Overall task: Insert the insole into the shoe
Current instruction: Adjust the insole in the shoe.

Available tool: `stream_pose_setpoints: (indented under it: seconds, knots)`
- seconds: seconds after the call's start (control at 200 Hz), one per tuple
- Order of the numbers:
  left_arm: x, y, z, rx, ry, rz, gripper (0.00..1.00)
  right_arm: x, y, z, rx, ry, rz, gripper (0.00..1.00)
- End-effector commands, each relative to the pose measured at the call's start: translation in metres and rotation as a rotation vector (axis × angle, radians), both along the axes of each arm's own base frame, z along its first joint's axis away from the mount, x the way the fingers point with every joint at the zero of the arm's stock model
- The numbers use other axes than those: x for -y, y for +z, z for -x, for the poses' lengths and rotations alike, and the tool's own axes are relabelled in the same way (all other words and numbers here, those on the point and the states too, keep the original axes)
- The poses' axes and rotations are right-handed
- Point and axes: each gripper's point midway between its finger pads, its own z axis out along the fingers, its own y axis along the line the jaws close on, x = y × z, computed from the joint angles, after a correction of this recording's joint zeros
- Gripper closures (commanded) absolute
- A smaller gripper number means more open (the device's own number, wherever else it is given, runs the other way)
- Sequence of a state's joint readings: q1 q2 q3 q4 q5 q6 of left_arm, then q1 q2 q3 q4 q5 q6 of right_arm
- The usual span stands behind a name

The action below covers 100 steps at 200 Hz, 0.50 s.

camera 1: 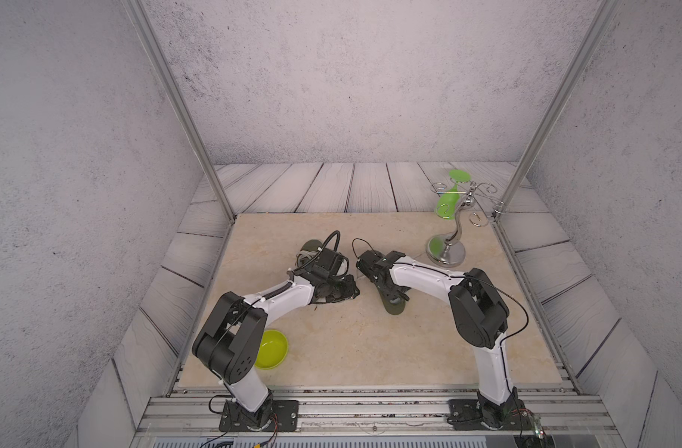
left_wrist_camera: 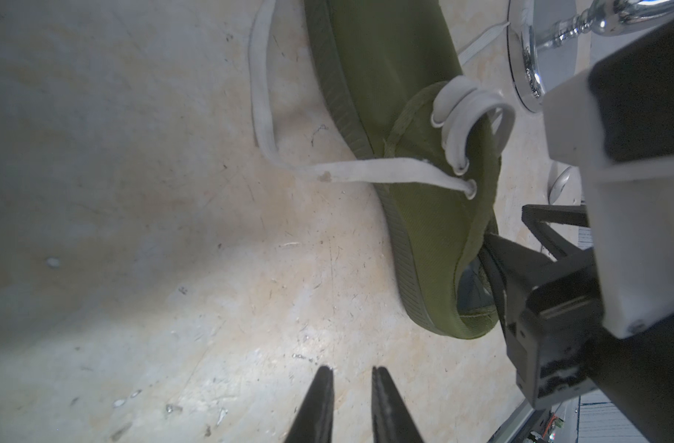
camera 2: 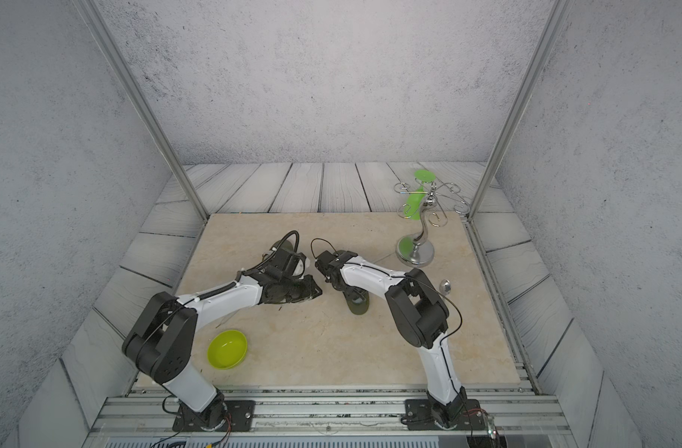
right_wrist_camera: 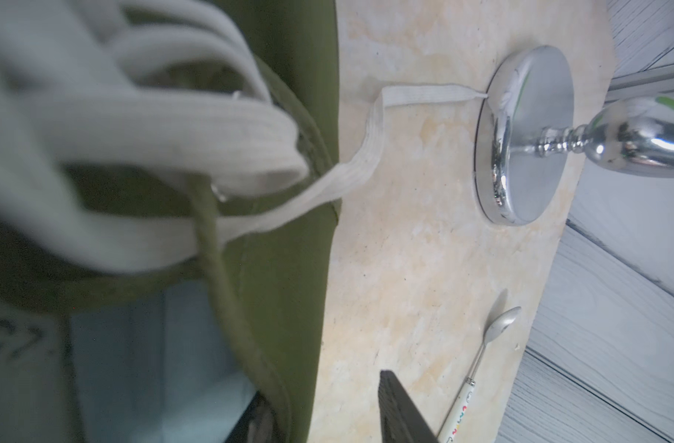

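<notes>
Beige table point(camera 1: 351, 349): olive shoe point(camera 1: 393, 309) lies toe upper left, heel lower right in a top view; right fingers point(right_wrist_camera: 397, 418) straddle the heel collar, spread halfway, clamping nothing; left fingers point(left_wrist_camera: 320, 402) a slit apart, empty, alongside. Pale insole point(right_wrist_camera: 155, 345) probably in already, directly under right fingers; toe end hidden.

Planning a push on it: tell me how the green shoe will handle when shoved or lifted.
The shoe probably flexes: its canvas collar looks soft. Its ribbed sole likely grips the table rather than sliding. The loose lace would likely trail and may snag.
</notes>
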State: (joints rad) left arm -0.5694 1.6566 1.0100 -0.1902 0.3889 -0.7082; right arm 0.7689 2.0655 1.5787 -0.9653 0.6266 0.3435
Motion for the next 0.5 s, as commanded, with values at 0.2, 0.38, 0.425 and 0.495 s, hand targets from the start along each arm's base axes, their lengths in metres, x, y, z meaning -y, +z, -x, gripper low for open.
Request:
stream_pose_setpoints:
  seconds: [0.2,0.38,0.425,0.495]
  knots:
    - [0.000,0.002,-0.002,0.004,0.007,0.010,0.78,0.006,0.026,0.001,0.023,0.030,0.064,0.57]
    - [-0.001,0.002,-0.001,0.002,0.008,0.008,0.78,0.007,0.026,0.005,-0.005,0.043,0.062,0.57]
    - [0.000,0.003,-0.002,0.005,0.007,0.011,0.78,0.007,0.026,0.006,-0.012,0.055,0.061,0.57]
    - [0.000,0.003,-0.002,0.005,0.008,0.011,0.78,0.007,0.027,0.009,-0.023,0.076,0.054,0.57]
